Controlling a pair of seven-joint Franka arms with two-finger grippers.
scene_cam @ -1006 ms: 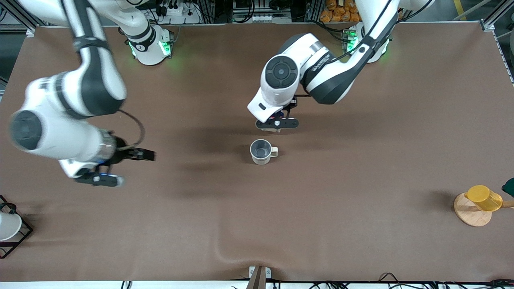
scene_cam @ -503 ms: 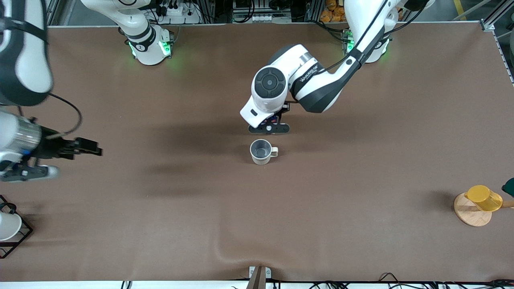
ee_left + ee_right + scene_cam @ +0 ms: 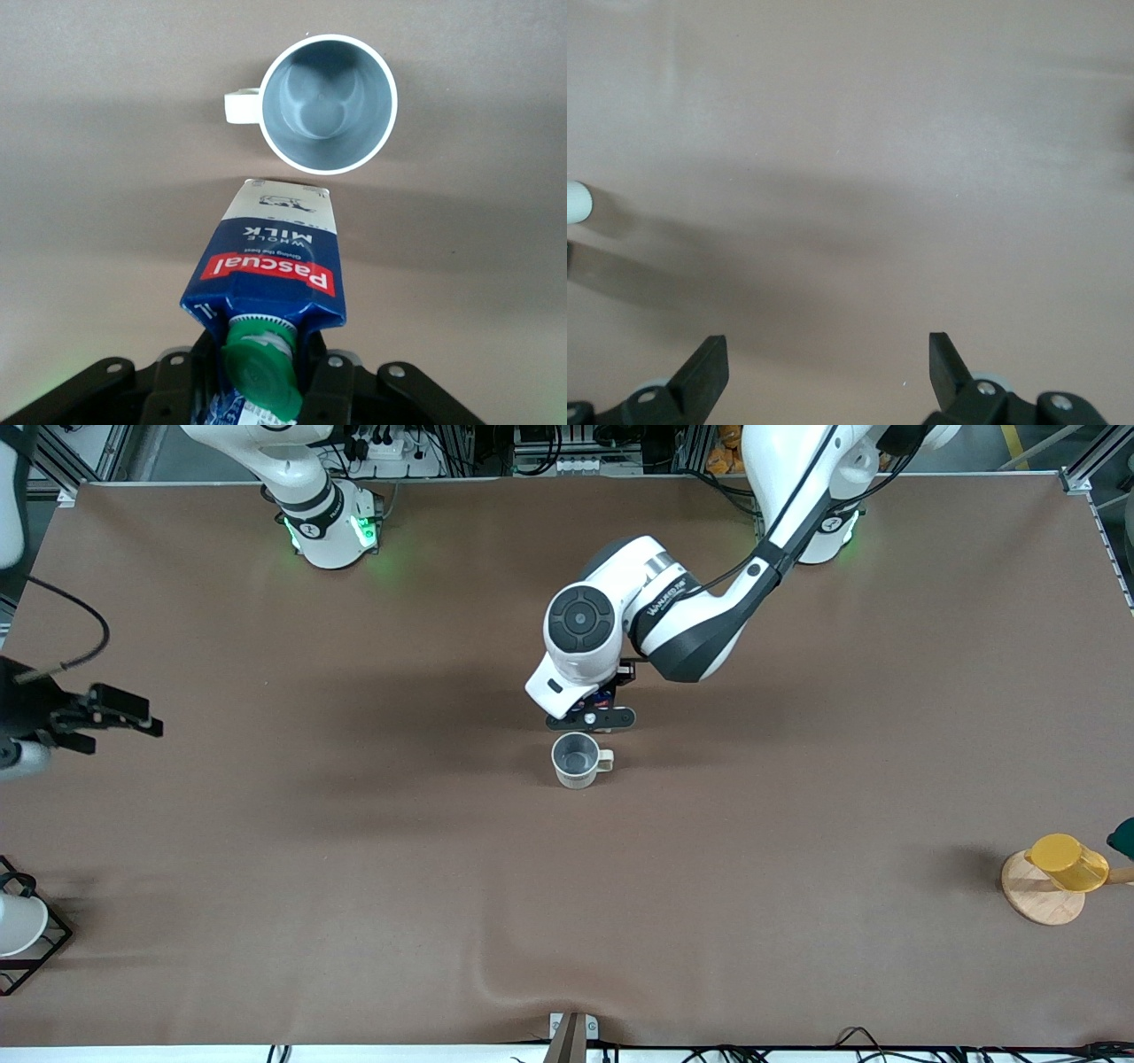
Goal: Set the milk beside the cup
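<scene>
Blue-white milk carton (image 3: 266,266) hangs clamped in the left gripper (image 3: 266,376) just beside the cream mug (image 3: 578,760); lowering askew could knock it. Right gripper (image 3: 824,363) moves away, fingers apart

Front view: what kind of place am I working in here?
Most likely a robotics lab bench, not a kitchen: a wide brown-covered table edged with aluminium framing, two arm bases with green lights bolted along one side, and cables and a power strip past that edge.
</scene>
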